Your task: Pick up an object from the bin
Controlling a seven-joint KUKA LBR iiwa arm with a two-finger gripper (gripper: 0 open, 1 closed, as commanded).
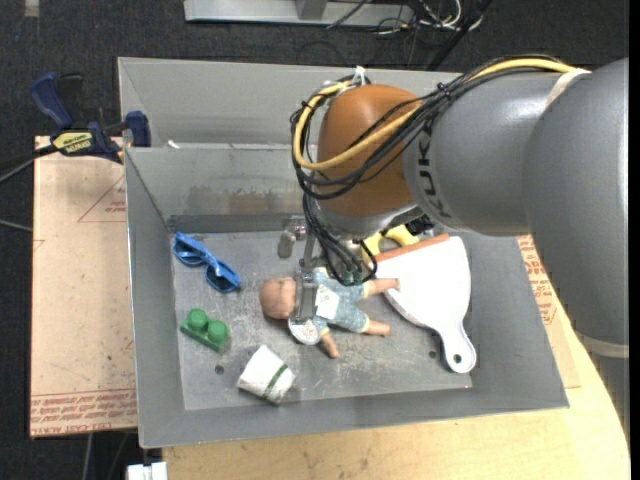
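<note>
As we come in from the left wall of the grey bin (150,268), first up is a pair of blue sunglasses (205,261) lying toward the back-left of the floor. In front of them, and apart from them, sits a small green brick (206,329) with two studs on top. Moving along, a white cup (265,375) with a green band lies tipped on its side near the front wall.

Now the centre: a little doll (325,310) lies on its back in a pale blue outfit, bare head pointing left, legs splayed to the right and the front. And there's the tool (307,290), right down on the doll at the neck and chest, hanging below the orange-brown wrist cover (360,153), which has yellow and black cables looped round it. How far open the tool stands, and whether it has any hold on the doll, I cannot tell.

Further right, a white cutting board (440,288) lies flat, handle toward the front, its left edge just beside the doll's feet. Behind the board a yellow thing (405,234) peeks out from under the robot, too hidden to name. The big grey arm (540,148) comes in from the right.
</note>
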